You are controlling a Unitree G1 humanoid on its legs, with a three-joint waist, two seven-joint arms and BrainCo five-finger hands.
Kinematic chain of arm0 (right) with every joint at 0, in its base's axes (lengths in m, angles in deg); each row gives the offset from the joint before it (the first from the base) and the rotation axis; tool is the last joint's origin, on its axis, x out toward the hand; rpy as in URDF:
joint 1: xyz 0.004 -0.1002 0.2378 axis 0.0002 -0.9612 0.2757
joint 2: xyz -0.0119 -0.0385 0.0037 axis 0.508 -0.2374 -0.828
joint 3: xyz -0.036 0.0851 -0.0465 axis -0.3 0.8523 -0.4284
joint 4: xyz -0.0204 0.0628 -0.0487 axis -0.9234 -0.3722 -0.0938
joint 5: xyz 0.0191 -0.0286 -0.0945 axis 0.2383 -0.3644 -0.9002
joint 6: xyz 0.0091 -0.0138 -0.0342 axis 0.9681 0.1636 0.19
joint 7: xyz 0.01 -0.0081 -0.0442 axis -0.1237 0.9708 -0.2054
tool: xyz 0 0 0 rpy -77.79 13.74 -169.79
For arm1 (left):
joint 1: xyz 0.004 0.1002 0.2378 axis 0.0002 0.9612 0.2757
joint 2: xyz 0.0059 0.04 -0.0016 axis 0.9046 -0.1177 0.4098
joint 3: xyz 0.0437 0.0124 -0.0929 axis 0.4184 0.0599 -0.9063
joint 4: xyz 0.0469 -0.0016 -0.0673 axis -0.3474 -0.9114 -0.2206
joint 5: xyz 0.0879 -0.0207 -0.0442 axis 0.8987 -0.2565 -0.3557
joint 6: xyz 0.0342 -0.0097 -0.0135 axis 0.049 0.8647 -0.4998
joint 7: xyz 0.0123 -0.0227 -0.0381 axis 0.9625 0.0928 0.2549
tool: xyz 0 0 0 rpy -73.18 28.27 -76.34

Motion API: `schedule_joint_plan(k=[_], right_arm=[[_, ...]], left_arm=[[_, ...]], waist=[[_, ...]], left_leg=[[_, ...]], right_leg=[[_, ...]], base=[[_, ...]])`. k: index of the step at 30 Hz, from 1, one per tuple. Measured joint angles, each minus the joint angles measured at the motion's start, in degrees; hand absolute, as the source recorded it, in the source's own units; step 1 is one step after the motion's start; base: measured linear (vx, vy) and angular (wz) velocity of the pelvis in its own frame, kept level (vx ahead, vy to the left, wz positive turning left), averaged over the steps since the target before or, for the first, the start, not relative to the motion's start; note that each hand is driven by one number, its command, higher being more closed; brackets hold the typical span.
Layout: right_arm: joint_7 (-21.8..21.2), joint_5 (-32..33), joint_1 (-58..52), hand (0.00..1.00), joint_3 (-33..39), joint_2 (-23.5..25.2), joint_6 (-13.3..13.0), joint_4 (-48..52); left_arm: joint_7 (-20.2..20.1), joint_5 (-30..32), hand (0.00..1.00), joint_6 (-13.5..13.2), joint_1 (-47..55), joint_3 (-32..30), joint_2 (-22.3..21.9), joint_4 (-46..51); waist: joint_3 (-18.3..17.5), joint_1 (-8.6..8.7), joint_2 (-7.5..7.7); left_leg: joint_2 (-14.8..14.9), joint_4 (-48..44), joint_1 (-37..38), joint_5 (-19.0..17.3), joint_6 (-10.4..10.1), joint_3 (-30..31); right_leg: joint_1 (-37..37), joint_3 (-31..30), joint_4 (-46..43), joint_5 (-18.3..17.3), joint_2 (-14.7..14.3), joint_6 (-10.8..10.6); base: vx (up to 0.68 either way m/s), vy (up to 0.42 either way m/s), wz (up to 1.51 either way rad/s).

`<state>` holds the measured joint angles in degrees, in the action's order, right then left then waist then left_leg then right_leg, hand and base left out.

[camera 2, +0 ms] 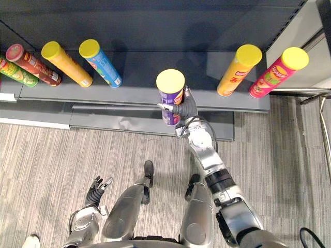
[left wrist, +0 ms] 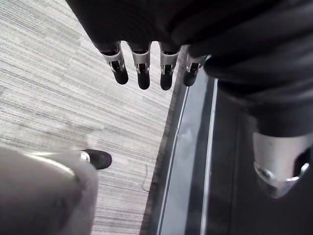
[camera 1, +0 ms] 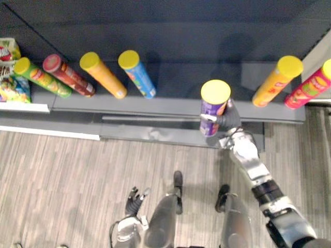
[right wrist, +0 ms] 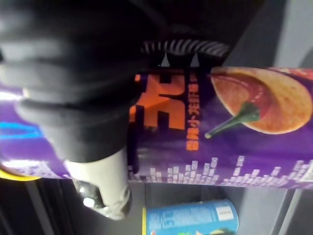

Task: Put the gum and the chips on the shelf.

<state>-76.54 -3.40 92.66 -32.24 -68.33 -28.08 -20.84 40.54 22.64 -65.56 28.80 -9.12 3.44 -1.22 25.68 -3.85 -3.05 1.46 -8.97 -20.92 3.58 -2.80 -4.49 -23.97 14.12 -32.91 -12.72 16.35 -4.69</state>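
Holding: the right hand (camera 1: 228, 122) has fingers and thumb curled round the upper-middle body of the purple chips can (camera 1: 213, 108); in the right wrist view the thumb lies wrapped across the printed wall.
Place of the can: upright and carried at the front edge of the dark shelf (camera 1: 176, 77), in the open stretch between the blue can (camera 1: 138, 75) and the yellow-orange can (camera 1: 275, 81). Whether its base touches the shelf cannot be told.
Look: a tall, narrow tube with a purple wrap, orange lettering, a picture of a crisp with a red chilli, and a flat yellow lid (camera 1: 215, 92) on top.
Weight, as a guess: light for its height, since such tubes are mostly air and thin crisps.
Stiffness, as a guess: the wall is probably rigid card that keeps its shape under a moderate squeeze but dents under a hard one; the contents break easily if it is knocked or dropped.
Surface: glossy and smooth, so likely to slide in a loose hold.
Balance: tall over a small base, so it may topple if set down tilted.
Best hold: round the body near or below the middle, leaving the lid alone because it may pop off.
Neighbours: a green can (camera 1: 42, 77), a red can (camera 1: 70, 76) and an orange can (camera 1: 103, 76) stand further left; a pink can (camera 1: 309, 86) stands far right.
Left hand (camera 1: 133, 200): hangs low over the floor, fingers loose and straight, holding nothing.
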Motion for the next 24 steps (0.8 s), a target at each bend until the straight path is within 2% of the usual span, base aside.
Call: schedule_joint_plan(k=[3, 8, 14, 17, 24], right_arm=[[3.0, -1.2, 2.3, 1.0, 1.6, -0.2, -0.5, -0.2], [10.4, -5.3, 8.2, 1.0, 2.0, 0.1, -1.7, -0.2], [17.4, -5.8, 12.1, 1.0, 2.3, -0.2, -2.5, -0.9], [19.2, -7.6, 15.0, 1.0, 2.3, -0.5, -2.5, -2.8], [20.1, -7.8, 19.6, 1.0, -0.2, -1.1, -2.3, -5.1]], left_arm=[[0.0, -0.1, 0.0, 0.2, 0.0, 0.4, -0.6, 1.6], [0.0, -0.1, 0.0, 0.9, 0.1, 0.3, -1.5, 4.1], [0.1, -0.1, 0.0, 1.2, 0.1, -0.4, -2.2, 5.5], [0.0, -0.1, 0.0, 1.2, 0.1, -1.3, -2.9, 6.0], [-0.1, -0.2, 0.0, 1.1, 0.1, -1.8, -3.7, 6.8]], waist=[[0.7, -1.1, -0.31], [2.0, -1.63, -1.13], [2.4, -2.44, -1.84], [2.4, -3.28, -1.85], [2.4, -4.64, -1.87]], left_leg=[[-0.1, -1.8, -1.9, -0.1, 0.1, -0.1], [0.0, -5.1, -4.7, -0.7, 0.3, -1.4], [0.4, -8.0, -7.4, -1.2, 0.4, -1.5], [0.5, -9.3, -9.3, -1.3, 0.4, -1.5], [0.6, -11.5, -12.0, -1.4, 0.4, -1.2]], right_leg=[[-1.7, 0.5, -2.3, -0.9, 0.9, 0.2], [-3.9, 1.5, -6.4, -3.0, 2.9, 0.6], [-5.1, 2.8, -8.4, -3.8, 3.9, 0.7], [-6.6, 3.0, -9.7, -4.2, 4.4, 0.8], [-7.9, 4.4, -11.7, -5.2, 5.3, 1.0]], base=[[-0.02, -0.077, 0.15], [-0.02, -0.089, 0.19], [-0.02, -0.076, 0.13], [-0.02, -0.052, 0.09], [0.0, -0.051, 0.14]])
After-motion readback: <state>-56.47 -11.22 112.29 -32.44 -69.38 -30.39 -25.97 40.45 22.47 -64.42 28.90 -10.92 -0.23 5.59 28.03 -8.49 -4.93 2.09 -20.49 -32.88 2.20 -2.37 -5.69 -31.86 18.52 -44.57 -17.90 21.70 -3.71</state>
